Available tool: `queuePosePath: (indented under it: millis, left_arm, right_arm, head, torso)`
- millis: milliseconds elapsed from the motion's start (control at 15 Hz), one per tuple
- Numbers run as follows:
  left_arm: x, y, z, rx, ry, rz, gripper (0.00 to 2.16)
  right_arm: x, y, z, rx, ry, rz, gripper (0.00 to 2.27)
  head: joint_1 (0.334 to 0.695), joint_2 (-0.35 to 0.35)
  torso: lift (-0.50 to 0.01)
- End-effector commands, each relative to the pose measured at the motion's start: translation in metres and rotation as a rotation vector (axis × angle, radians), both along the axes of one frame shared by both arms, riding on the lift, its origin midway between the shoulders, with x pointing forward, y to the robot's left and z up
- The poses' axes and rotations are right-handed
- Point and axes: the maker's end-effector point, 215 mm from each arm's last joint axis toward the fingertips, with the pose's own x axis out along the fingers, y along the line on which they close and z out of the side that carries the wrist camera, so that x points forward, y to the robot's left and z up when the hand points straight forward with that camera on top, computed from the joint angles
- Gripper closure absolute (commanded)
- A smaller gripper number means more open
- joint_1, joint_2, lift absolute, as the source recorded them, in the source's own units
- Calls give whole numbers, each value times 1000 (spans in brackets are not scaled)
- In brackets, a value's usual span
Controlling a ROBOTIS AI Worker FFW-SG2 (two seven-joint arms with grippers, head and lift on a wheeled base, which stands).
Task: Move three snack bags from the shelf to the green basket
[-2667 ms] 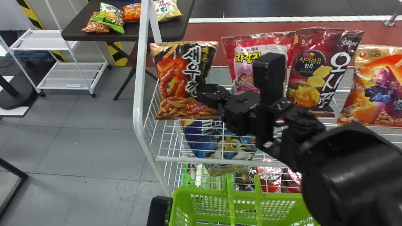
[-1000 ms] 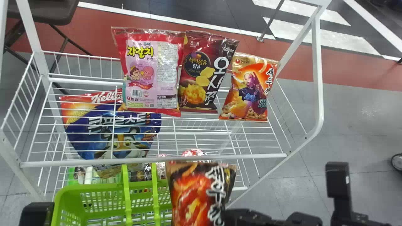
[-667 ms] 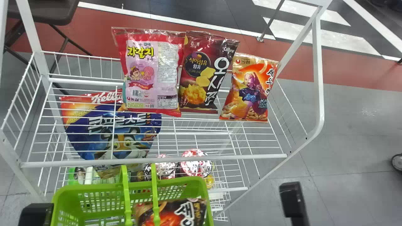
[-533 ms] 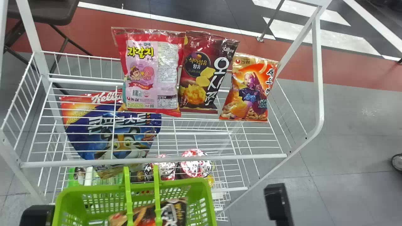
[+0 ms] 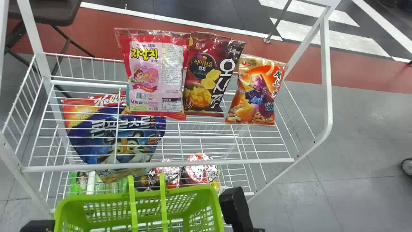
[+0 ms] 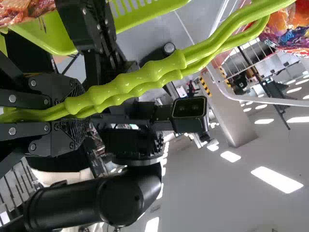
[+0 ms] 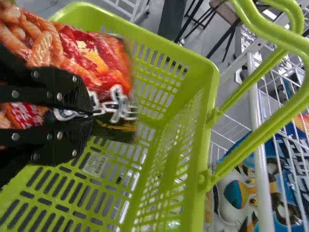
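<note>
A white wire-mesh shelf (image 5: 193, 163) bears a dark maroon snack bag (image 5: 206, 72) on its upper tier; left of that bag stands a pink-and-red plastic snack bag (image 5: 154, 77), right of it an orange-and-gold snack bag (image 5: 256, 93). Beneath it, through the wires, show red-and-white round-topped packs (image 5: 200, 169).

A pink bag (image 5: 156, 75), a dark red bag (image 5: 209, 77) and an orange bag (image 5: 256, 91) are standing on the white shelf (image 5: 225, 162). A blue bag (image 5: 91, 141) is showing through its wires. The green basket (image 5: 96, 198) is sitting in front.
</note>
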Motion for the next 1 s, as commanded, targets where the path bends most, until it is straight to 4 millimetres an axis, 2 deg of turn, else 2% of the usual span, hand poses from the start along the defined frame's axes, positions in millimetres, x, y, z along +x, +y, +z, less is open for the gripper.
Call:
queuePosePath:
  millis: [0,67,200,467,600,733,933]
  left_arm:
    - [-1,0,0,-2,-1,0,1700]
    - [-2,0,0,-1,0,-1,1700]
    - [-3,0,0,0,0,-2,1700]
    - [-7,-2,-1,3,1,-9,1700]
    - [-8,-3,-1,3,-1,-10,1700]
    - [-11,-6,-1,2,1,-18,1700]
    - [-12,-5,-4,10,2,-23,1700]
  right_arm:
    - [15,-17,8,-32,-76,-18,19]
    - [22,-24,16,-29,-119,-25,53]
    - [43,-32,48,13,-245,-43,53]
    - [104,-47,136,85,-623,-133,83]
    - [138,-60,167,51,-794,-216,83]
    - [174,-64,177,46,-873,-291,83]
    - [232,-62,170,38,-906,-377,83]
  head:
    - [695,-350]
    - [695,-350]
    - [695,-350]
    - [695,-350]
    - [695,-350]
    - [695,-350]
    - [695,-350]
  torso:
    - [-47]
    - [-47]
    - [-47]
    - [-47]
    - [-47]
    - [-47]
    - [-47]
